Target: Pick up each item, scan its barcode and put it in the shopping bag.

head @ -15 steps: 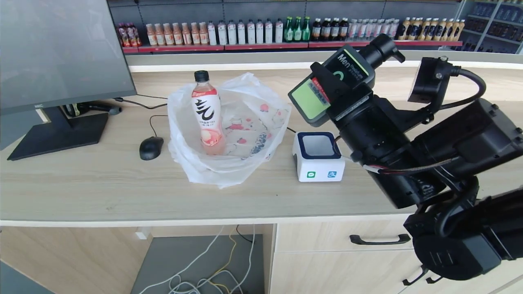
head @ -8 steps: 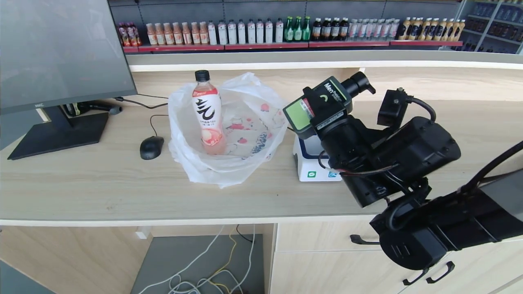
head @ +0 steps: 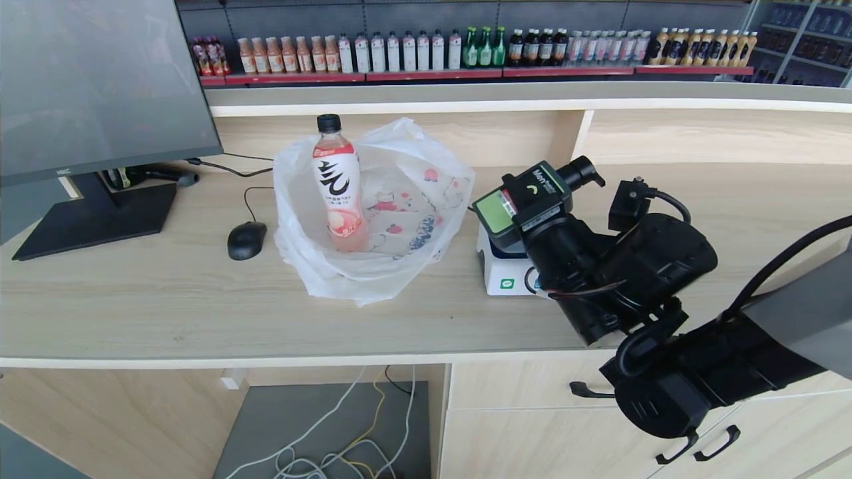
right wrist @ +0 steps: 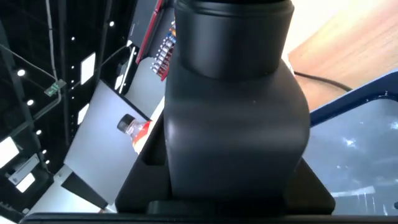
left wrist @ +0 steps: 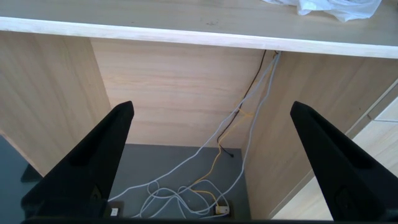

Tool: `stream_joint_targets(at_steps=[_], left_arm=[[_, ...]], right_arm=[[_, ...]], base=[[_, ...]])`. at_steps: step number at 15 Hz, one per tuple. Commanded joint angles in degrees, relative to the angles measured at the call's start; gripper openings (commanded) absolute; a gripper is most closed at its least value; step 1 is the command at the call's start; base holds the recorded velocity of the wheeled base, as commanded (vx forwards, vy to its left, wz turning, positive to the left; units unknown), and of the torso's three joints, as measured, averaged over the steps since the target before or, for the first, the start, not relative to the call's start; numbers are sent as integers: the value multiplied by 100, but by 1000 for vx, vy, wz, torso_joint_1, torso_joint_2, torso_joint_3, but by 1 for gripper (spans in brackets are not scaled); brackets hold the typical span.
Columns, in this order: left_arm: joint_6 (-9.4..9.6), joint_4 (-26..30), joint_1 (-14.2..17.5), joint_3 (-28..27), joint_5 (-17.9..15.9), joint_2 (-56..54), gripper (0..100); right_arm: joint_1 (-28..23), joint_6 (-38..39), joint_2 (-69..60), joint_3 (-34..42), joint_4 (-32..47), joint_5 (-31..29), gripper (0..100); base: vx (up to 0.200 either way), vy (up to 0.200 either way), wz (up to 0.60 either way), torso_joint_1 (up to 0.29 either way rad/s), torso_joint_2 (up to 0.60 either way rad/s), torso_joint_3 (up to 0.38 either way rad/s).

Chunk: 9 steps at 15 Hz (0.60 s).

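Note:
My right gripper [head: 530,207] is shut on a black bottle [head: 544,188] with a green label and a black cap. It holds the bottle tilted just above the white scanner box [head: 500,277], partly hiding the glass top. In the right wrist view the black bottle [right wrist: 233,112] stands close, with the scanner's glass [right wrist: 367,143] behind it. A white shopping bag [head: 399,199] sits open left of the scanner, and a pink drink bottle [head: 338,186] stands upright inside it. My left gripper [left wrist: 214,168] hangs open below the counter edge [left wrist: 186,34], holding nothing.
A monitor [head: 100,80] stands at the far left of the counter, with a black mouse [head: 246,240] between it and the bag. Shelves of drinks [head: 466,50] line the back wall. Cables [left wrist: 205,186] lie on the floor under the counter.
My right arm has come down and forward with the black bottle, from high above the counter to just over the scanner. The bag and pink bottle have stayed put.

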Motion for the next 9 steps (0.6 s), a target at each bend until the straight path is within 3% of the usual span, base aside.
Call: stream_joint_targets(at_steps=[1, 9], left_arm=[[-1, 0, 5, 0, 0, -2, 100], [-1, 0, 5, 0, 0, -2, 100]], right_arm=[[-36, 28, 24, 107, -6, 7, 0], [-203, 116, 173, 81, -6, -2, 0]], base=[[0, 0, 0, 0, 0, 0], [0, 0, 0, 0, 0, 0]])
